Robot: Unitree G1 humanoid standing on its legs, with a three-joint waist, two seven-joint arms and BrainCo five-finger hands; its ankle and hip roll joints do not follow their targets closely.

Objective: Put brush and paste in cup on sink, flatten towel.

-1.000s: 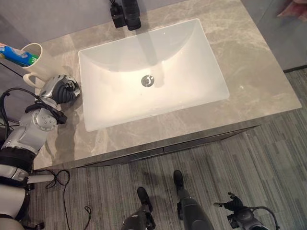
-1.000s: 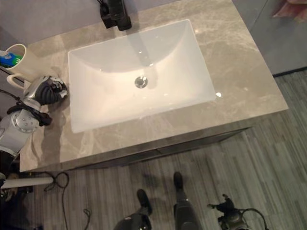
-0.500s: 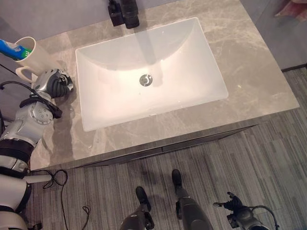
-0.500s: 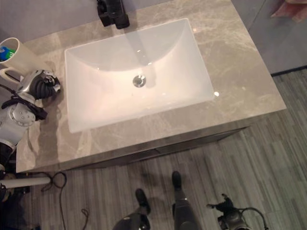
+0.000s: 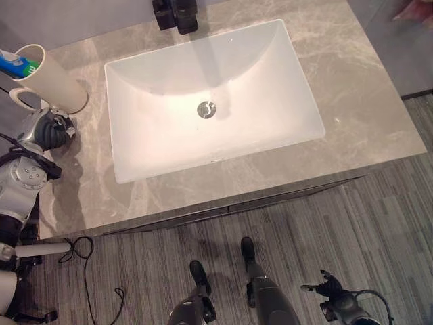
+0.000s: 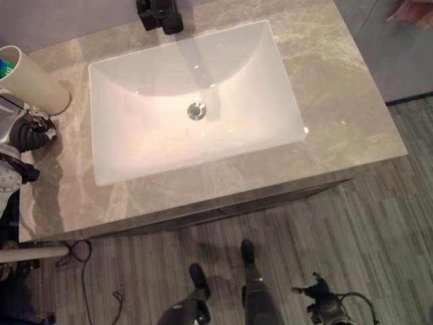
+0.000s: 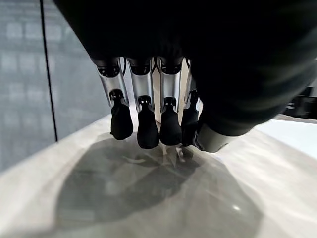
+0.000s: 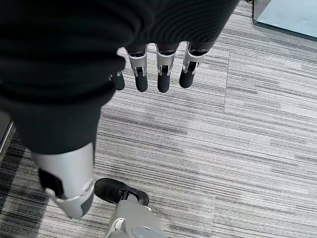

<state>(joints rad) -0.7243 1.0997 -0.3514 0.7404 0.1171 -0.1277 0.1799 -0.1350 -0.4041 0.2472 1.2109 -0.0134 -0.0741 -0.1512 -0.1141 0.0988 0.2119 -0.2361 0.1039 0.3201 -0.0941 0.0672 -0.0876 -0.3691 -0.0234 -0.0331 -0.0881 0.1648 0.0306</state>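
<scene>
A cream cup (image 5: 47,78) with a handle stands on the grey marble counter (image 5: 352,88) at the far left, beside the white sink basin (image 5: 270,88). A blue-and-white tube (image 5: 13,64) pokes out of the cup's mouth. My left hand (image 5: 47,130) hovers just in front of the cup near the counter's left edge. In the left wrist view its fingers (image 7: 148,129) hang closed above the counter and hold a small, clear scrap. My right hand (image 5: 328,288) hangs low at the right over the floor, its fingers (image 8: 163,74) straight and empty.
A black faucet (image 5: 176,13) stands at the back of the basin, and a metal drain (image 5: 206,109) sits in its middle. The counter's front edge drops to a grey striped floor (image 5: 379,223).
My left hand has drawn back to the left, away from the basin's rim, and now sits in front of the cup. The camera has shifted slightly.
</scene>
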